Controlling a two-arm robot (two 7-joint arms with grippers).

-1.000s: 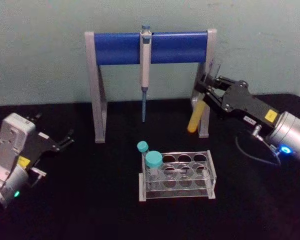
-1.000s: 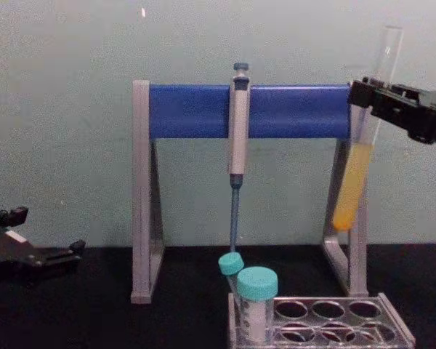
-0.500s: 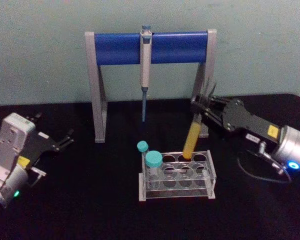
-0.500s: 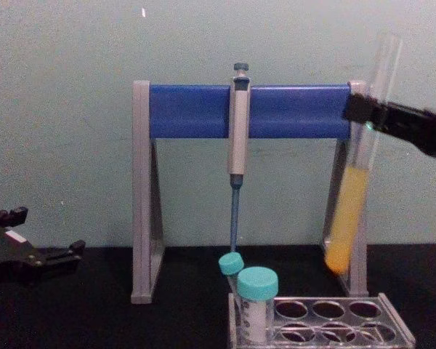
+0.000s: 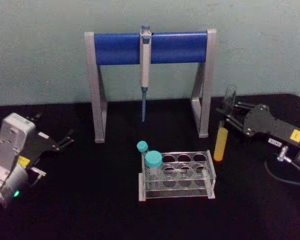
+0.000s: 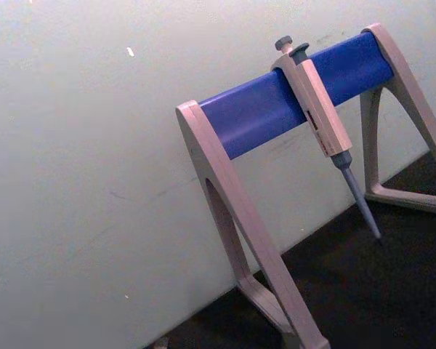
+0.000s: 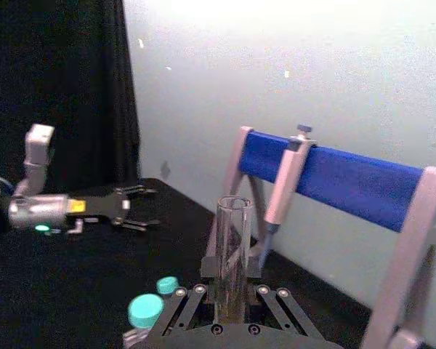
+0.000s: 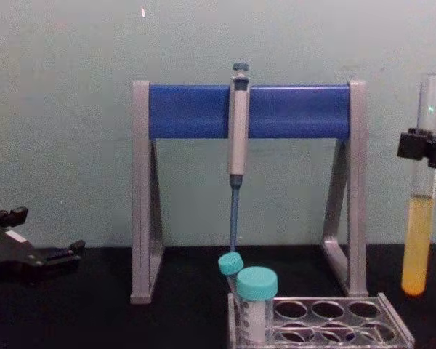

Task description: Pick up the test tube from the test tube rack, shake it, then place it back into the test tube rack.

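Near the left edge of the black desk (image 5: 90,210) sits the left end effector (image 5: 68,138). It is low down, and its two fingers are spread apart with nothing between them.

Next is a tall grey and blue stand (image 5: 96,90), close to the back edge of the desk. A pipette (image 5: 145,60) hangs from the middle of its blue bar, with its thin tip pointing down.

In front of the stand, about in the middle of the desk, is the test tube rack (image 5: 190,175). Two short tubes with teal caps (image 5: 153,160) stand at its left end.

Just past the rack's back right corner is the test tube (image 5: 220,145). It hangs straight up and down, outside the rack. Yellow-orange liquid fills its lower part.

The right end effector (image 5: 229,115) reaches in from the right side of the desk. It is clamped on the clear upper part of the test tube, and the tube's open top pokes out above the fingers.
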